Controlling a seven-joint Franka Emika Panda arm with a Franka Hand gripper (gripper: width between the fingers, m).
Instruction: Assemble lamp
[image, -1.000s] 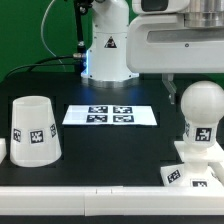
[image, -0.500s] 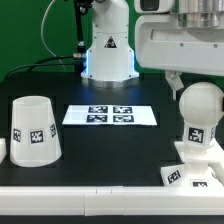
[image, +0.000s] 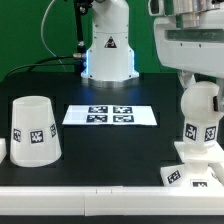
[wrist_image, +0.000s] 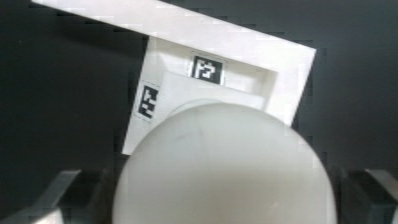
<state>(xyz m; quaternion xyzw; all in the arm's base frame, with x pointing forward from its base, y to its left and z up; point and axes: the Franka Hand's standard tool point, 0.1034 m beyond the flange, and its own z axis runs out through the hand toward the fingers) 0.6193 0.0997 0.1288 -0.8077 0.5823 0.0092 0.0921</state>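
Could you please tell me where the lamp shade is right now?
The shade stands on the table at the exterior view's left, just left of the marker board, across from the bulb at the right.

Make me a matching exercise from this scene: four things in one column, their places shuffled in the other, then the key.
Things:
1. shade
2. bulb
3. base
4. marker board

Places:
A. lying flat in the middle of the table
B. upright on top of the base
C. standing on the table at the exterior view's left
D. beneath the bulb, at the exterior view's right

Pairs: 1-C, 2-B, 3-D, 4-A
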